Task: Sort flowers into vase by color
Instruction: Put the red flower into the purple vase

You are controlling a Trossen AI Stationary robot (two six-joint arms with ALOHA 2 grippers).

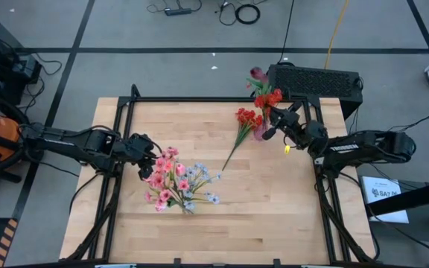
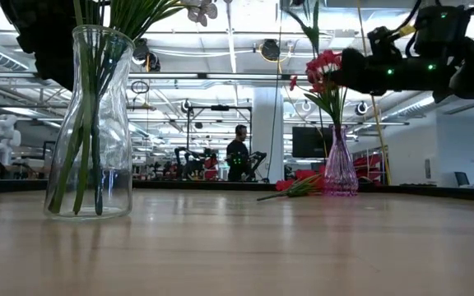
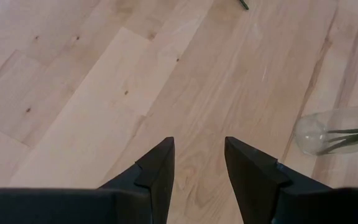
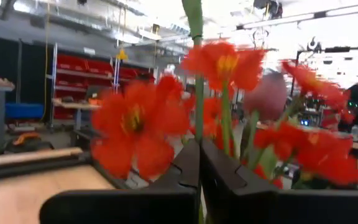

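Observation:
A clear glass vase [image 2: 89, 123] stands near the table's left side and holds pink and pale blue sprays [image 1: 176, 181]. A pink vase [image 2: 341, 168] near the far right holds red flowers [image 1: 268, 98] and a dark pink bud [image 1: 257, 73]. One red spray [image 1: 246, 119] lies flat on the table beside it. My right gripper [image 4: 199, 146] is up among the red blossoms above the pink vase, shut on a stem. My left gripper [image 3: 197, 146] is open above bare wood, just left of the clear vase [image 3: 334, 130]. My right gripper pinches a thin green flower stem [image 4: 197, 102] between its two fingers, just below the red blossoms. The fingers [image 4: 182, 171] come level from the table's right side, across the stem. The stem stands roughly upright and runs down toward the pink vase [image 2: 334, 115].
A black box [image 1: 315, 80] sits past the table's far right corner. The table's dark frame rail [image 1: 199, 100] runs along the far edge. A person stands far off in the room [image 2: 237, 152]. Bare wood [image 1: 274, 201] lies between the two vases and along the near side.

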